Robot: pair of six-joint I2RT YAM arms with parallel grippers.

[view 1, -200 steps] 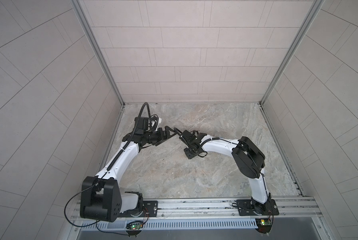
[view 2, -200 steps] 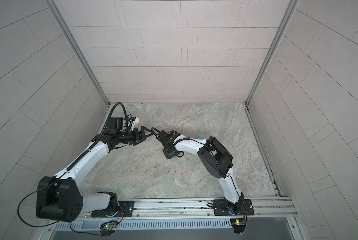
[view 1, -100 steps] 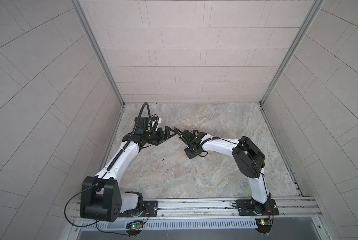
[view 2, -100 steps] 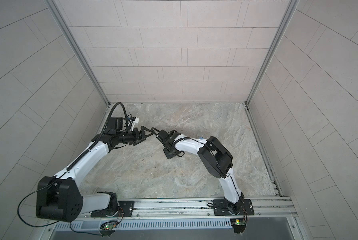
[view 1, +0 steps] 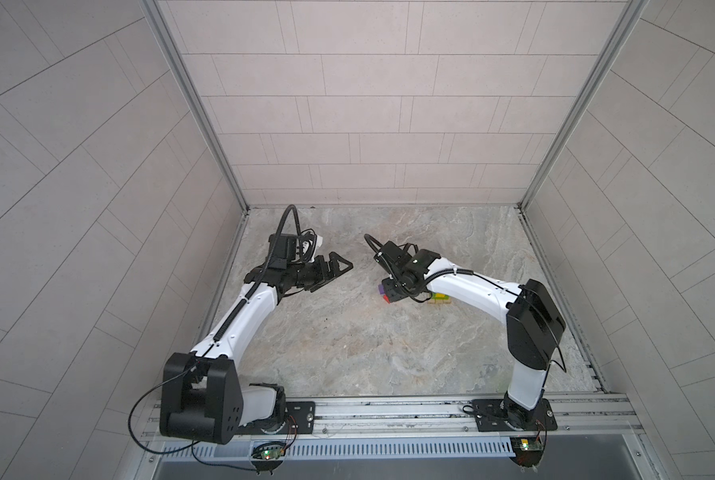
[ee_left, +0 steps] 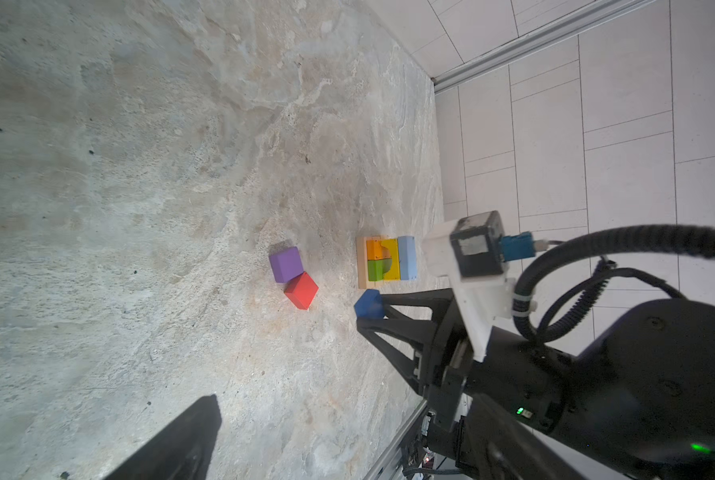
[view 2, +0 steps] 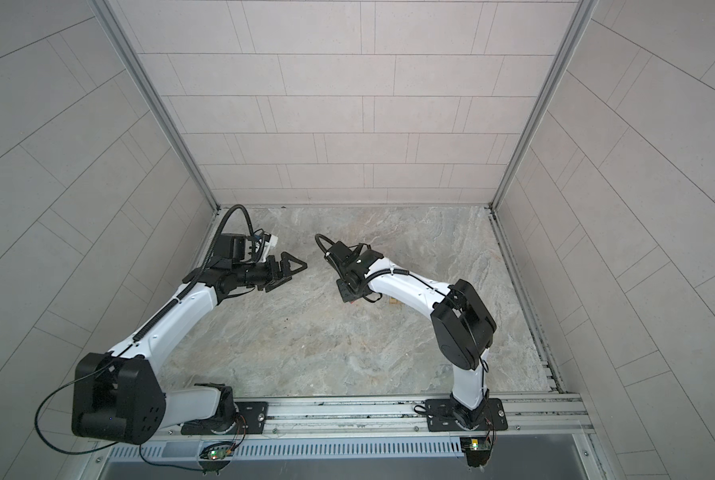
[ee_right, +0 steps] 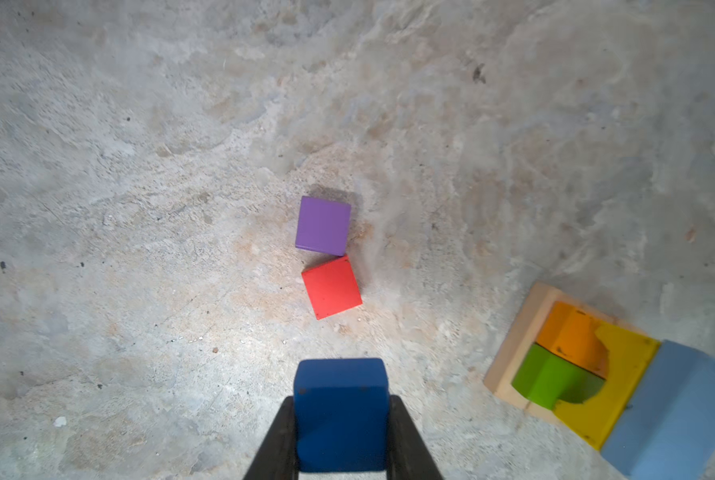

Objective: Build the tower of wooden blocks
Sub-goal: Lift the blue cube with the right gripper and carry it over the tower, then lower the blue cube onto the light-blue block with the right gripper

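Observation:
My right gripper (ee_right: 341, 401) is shut on the blue cube (ee_right: 341, 411), low over the stone floor; the left wrist view shows that blue cube (ee_left: 369, 304) between its fingertips. The purple cube (ee_right: 323, 225) and the red cube (ee_right: 331, 286) lie touching on the floor just beyond it. The tower (ee_right: 576, 365) is a tan base with orange, green and yellow blocks on it and a light-blue oblong (ee_right: 675, 411) on top. In both top views my left gripper (view 1: 339, 268) hangs open and empty, left of the blocks.
The tiled walls and metal corner rails (view 1: 530, 195) close in the floor on three sides. The right arm's elbow (view 1: 532, 328) stands near the right wall. A rail with both arm bases (view 1: 389, 411) runs along the front.
My right gripper's jaws have closed the last bit onto the blue cube. My right arm has moved to the right; my left arm has not visibly moved.

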